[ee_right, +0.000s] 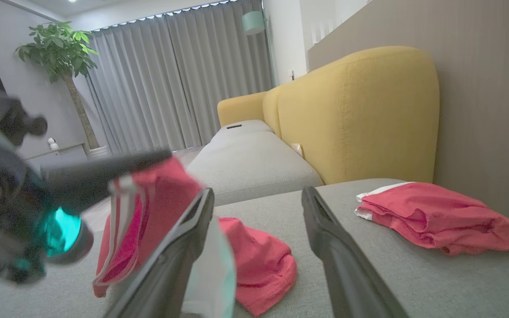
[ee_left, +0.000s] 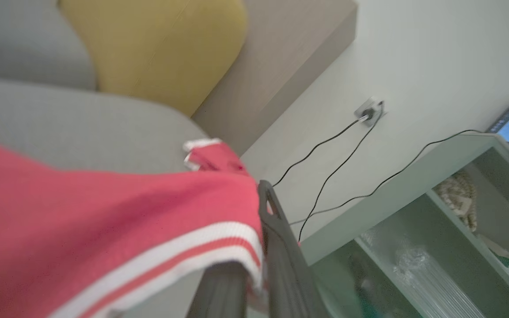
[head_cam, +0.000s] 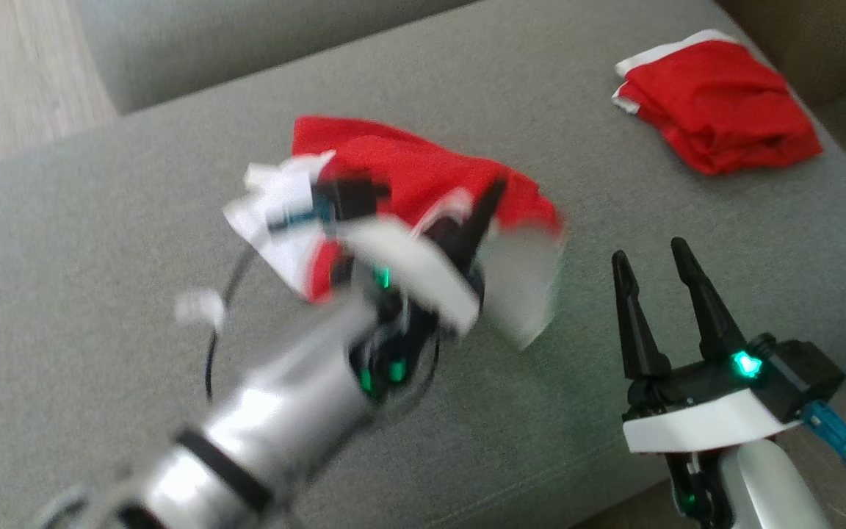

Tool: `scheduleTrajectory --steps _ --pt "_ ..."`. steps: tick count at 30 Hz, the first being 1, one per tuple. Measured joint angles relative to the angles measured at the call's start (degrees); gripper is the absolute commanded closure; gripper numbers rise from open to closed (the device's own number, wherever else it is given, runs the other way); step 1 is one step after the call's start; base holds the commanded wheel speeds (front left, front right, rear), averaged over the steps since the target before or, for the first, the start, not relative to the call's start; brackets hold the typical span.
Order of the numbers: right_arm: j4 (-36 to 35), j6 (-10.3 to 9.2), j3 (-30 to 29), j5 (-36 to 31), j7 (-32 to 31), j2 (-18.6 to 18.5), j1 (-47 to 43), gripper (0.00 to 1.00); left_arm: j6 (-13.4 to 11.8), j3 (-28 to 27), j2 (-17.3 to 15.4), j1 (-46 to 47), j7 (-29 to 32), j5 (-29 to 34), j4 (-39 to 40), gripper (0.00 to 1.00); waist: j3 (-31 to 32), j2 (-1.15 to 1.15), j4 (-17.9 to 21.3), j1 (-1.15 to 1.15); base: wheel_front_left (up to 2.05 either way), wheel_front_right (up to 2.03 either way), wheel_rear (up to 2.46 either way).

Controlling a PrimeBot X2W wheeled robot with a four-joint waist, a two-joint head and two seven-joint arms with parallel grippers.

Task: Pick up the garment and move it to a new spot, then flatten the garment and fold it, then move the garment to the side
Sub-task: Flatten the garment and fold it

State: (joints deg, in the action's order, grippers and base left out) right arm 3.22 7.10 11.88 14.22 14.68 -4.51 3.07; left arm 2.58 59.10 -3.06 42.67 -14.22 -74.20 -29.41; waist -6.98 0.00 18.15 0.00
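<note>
From where I stand, the left end effector (head_cam: 482, 213) is pinched shut on the white-striped hem of the red garment (head_cam: 408, 169). The cloth hangs bunched from its fingers, its lower part resting on the grey sofa seat (head_cam: 100, 242) beneath. I'd guess it grips the edge so the cloth can be carried and later spread. Just to its right, the right end effector (head_cam: 651, 251) hovers with fingers spread wide, holding nothing, probably ready to catch another edge. Well beyond that, further right, lies a second red garment (head_cam: 717, 103), folded.
</note>
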Motion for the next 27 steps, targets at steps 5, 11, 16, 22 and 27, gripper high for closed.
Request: scheduleTrajectory --steps 5,11,16,22,27 --pt "0.0 0.0 0.0 -0.7 0.0 0.2 -1.2 0.0 0.0 -4.8 0.5 15.0 -0.1 1.8 1.2 1.0 3.6 0.0 1.5 0.0 0.0 0.0 0.0" --pt "-0.4 0.0 -1.6 -1.3 0.0 0.1 -3.4 0.0 0.0 -13.0 1.6 23.3 -0.2 0.6 2.1 1.0 5.8 0.0 1.5 0.0 0.0 0.0 0.0" --pt "-1.3 0.0 -2.8 -1.7 0.0 0.1 -4.5 0.0 0.0 -17.5 1.1 17.1 -0.5 1.6 1.3 1.0 6.2 0.0 -1.0 0.0 0.0 0.0 0.0" --pt "-1.8 0.0 -4.0 -1.8 0.0 0.0 -6.1 0.0 -1.1 -17.2 -3.6 -5.5 -0.4 0.8 -1.2 1.0 5.9 0.0 -4.4 0.0 0.0 0.0 0.0" --pt "-2.1 0.0 -5.0 -2.1 0.0 -0.2 -7.0 0.0 -2.4 -22.5 -9.2 -22.5 -0.4 2.6 -2.9 1.0 4.8 0.0 -7.6 0.0 0.0 0.0 0.0"
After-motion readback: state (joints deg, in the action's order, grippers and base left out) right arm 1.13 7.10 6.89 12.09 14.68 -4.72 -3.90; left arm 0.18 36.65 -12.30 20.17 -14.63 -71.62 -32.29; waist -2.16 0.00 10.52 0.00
